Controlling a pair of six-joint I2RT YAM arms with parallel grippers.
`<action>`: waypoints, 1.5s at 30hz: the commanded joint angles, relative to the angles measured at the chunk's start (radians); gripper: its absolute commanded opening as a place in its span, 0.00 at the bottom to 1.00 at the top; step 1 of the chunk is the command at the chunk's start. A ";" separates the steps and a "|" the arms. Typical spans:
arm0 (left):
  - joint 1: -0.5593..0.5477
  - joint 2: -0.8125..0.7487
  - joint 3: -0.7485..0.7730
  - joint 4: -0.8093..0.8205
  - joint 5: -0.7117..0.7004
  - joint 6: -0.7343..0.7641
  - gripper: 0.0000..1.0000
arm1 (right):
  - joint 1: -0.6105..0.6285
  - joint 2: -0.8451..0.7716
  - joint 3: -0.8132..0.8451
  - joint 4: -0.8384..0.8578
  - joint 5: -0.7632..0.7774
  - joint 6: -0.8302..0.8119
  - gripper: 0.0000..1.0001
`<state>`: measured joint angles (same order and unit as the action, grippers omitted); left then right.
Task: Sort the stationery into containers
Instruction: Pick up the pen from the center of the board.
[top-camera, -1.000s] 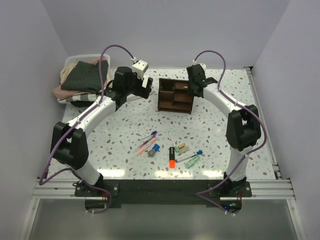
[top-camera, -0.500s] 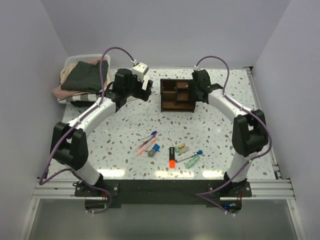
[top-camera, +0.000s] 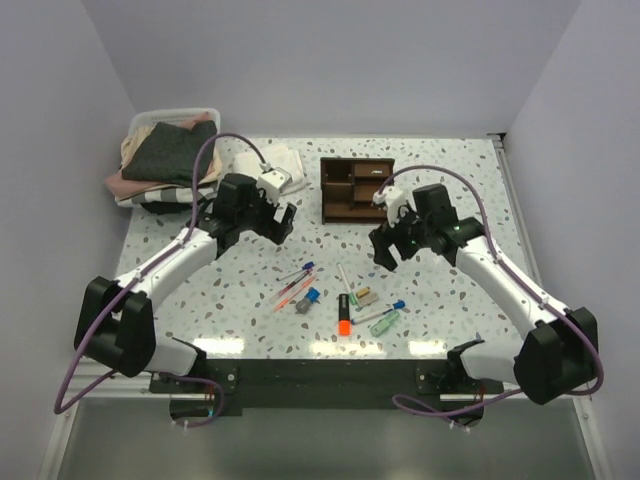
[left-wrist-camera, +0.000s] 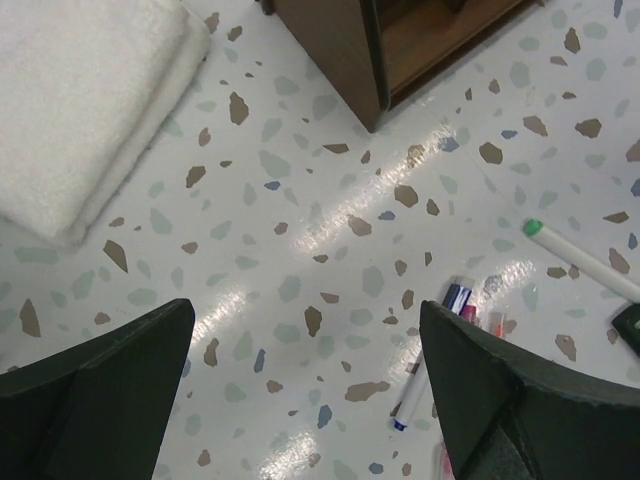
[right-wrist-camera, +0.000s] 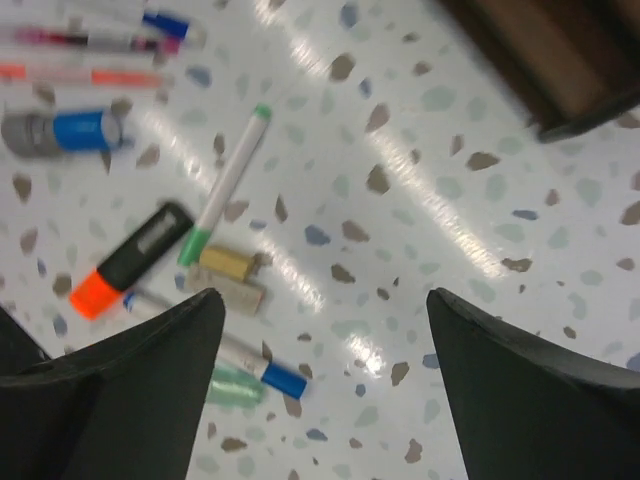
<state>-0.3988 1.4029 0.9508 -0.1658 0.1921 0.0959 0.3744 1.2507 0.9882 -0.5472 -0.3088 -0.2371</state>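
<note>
Loose stationery (top-camera: 343, 305) flat, near brown wooden organiser (top-camera: 352, 190)

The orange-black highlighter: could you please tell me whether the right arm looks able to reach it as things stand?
Probably yes. The right gripper hangs open near the highlighter, with nothing standing between them. The white pen and a tan bit lie close beside it, so the grasp may be tight.

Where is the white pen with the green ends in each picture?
Top external: the thin white pen with green ends lies near the middle, just nearer the arm bases than the dark brown wooden desk organiser.
Left wrist: the pen is at the right edge, with one green tip showing.
Right wrist: the pen slants left of centre, just above the orange-black highlighter.
Shared landmark: the organiser, near the top of every view.
</note>
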 joint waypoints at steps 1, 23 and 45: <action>-0.017 -0.042 -0.040 -0.009 0.075 0.059 1.00 | 0.027 0.006 -0.031 -0.131 -0.197 -0.375 0.82; -0.063 0.048 0.031 -0.256 0.110 0.059 0.82 | 0.153 0.204 0.195 -0.225 -0.240 -0.535 0.75; -0.167 0.298 0.172 -0.259 0.021 0.061 0.62 | 0.190 0.013 -0.031 -0.120 -0.151 -0.653 0.72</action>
<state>-0.5682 1.6787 1.0847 -0.4477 0.2405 0.1501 0.5526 1.2919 0.9886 -0.7044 -0.4648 -0.8242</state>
